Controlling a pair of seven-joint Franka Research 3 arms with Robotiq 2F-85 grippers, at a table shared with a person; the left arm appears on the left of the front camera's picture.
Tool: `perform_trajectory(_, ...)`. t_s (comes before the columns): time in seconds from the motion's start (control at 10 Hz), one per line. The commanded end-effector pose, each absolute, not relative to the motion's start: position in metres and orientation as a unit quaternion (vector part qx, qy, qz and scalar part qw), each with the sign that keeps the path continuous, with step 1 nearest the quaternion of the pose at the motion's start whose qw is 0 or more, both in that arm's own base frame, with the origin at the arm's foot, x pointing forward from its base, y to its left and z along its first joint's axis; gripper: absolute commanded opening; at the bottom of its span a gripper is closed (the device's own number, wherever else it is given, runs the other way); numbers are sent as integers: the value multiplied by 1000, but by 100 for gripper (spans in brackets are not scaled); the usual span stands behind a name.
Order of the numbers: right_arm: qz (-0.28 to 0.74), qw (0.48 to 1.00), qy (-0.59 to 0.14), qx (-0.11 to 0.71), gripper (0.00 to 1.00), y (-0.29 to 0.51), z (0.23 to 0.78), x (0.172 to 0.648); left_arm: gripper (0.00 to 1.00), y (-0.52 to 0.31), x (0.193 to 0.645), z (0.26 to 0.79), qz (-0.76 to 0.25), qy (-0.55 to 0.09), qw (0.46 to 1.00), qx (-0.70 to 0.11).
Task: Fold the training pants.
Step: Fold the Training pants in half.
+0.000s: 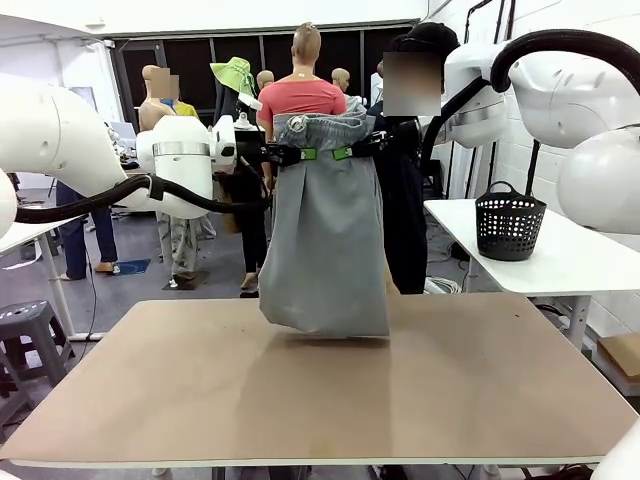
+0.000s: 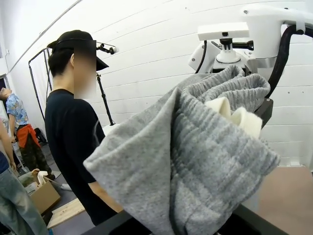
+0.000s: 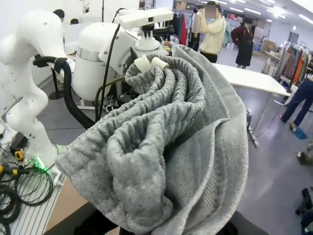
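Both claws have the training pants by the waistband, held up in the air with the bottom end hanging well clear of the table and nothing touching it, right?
Not quite. The left claw and right claw do hold the training pants up by the waistband, but the front view shows the bottom end resting on the table, not hanging clear.

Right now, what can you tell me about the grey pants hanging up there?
The training pants are light grey, soft, fuzzy-looking jersey. Their ribbed, gathered waistband is bunched at the top, where the left gripper and right gripper pinch it shut. The pants hang straight down, folded double, with the bottom edge at the brown table.
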State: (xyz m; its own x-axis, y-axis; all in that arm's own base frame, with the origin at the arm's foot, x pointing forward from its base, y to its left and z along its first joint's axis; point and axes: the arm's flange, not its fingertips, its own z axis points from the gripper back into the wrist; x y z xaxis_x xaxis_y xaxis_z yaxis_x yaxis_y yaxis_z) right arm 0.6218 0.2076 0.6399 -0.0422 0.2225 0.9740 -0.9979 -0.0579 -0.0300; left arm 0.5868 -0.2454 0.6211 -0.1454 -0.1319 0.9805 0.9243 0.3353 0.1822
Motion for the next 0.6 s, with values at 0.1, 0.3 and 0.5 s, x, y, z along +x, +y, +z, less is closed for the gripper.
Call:
perform_trajectory(0.1, 549, 553, -429, 458, 0, 218, 647, 661, 0, -236, 619, 629, -437, -630, 558, -318)
perform_trajectory(0.3, 557, 546, -430, 454, 0, 219, 647, 677, 0, -238, 624, 627, -439, -646, 545, -305)
perform_trajectory(0.5, 557, 548, -416, 465, 0, 219, 626, 678, 0, -232, 616, 607, -438, -629, 557, -320)
